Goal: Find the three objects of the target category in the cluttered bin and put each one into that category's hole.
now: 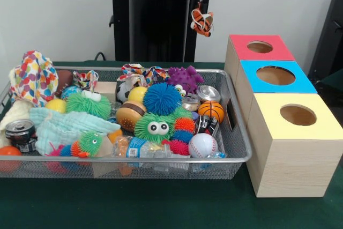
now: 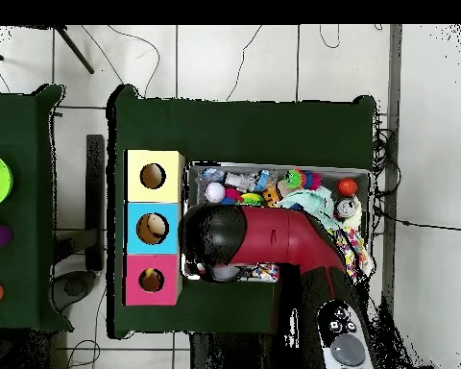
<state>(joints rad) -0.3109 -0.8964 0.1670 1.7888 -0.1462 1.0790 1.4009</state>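
My gripper (image 1: 200, 15) hangs from the arm at the top of the front view, shut on the orange black-striped tiger toy (image 1: 202, 24). It holds the tiger high above the far right corner of the wire-mesh bin (image 1: 239, 132), left of the red-topped box and its round hole (image 1: 260, 47). In the overhead view the red arm (image 2: 273, 240) covers the bin's side nearest the boxes and hides the gripper and the tiger. The red box's hole (image 2: 152, 281) shows there. I cannot make out the yellow duck or the tan dog in the clutter.
The blue-topped box (image 1: 276, 75) and yellow-topped box (image 1: 297, 115) stand in a row in front of the red one. The bin holds fuzzy spiky balls (image 1: 162, 98), a purple knobbly monster (image 1: 185, 77), a baseball (image 1: 202, 145), a basketball (image 1: 211, 110), cans and cloths.
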